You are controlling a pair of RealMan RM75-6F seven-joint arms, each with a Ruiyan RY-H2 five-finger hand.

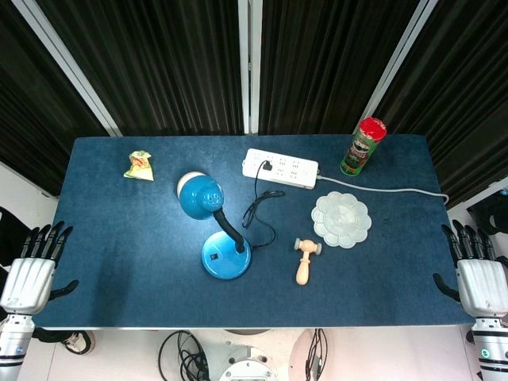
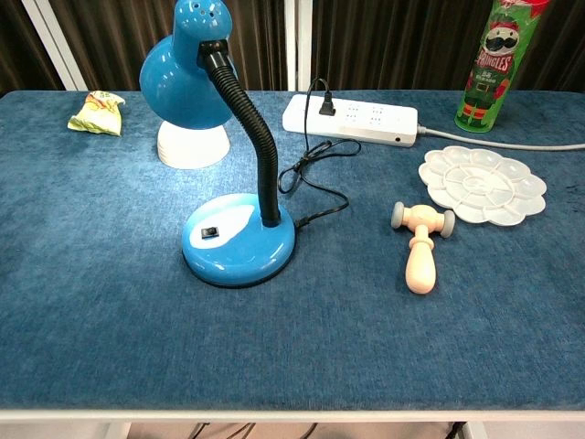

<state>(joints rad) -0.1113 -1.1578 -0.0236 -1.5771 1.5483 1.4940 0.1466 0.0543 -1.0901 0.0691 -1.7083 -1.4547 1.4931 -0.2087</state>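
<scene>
Left hand (image 1: 28, 274) fingers spread, empty, right hand (image 1: 479, 278) likewise, blue lamp (image 1: 218, 230) between.

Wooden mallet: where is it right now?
The wooden mallet lies right of centre on the table in both views, untouched, between the blue lamp's base and the white palette, just in front of the palette.

Overhead view of a blue bench (image 1: 119, 270). A blue desk lamp (image 1: 213, 230) stands mid-bench, plugged into a white power strip (image 1: 280, 168). A wooden mallet (image 1: 305, 259) lies near a white palette (image 1: 341, 219). The left hand (image 1: 30, 274) and right hand (image 1: 479, 276) hang open off opposite ends.
</scene>
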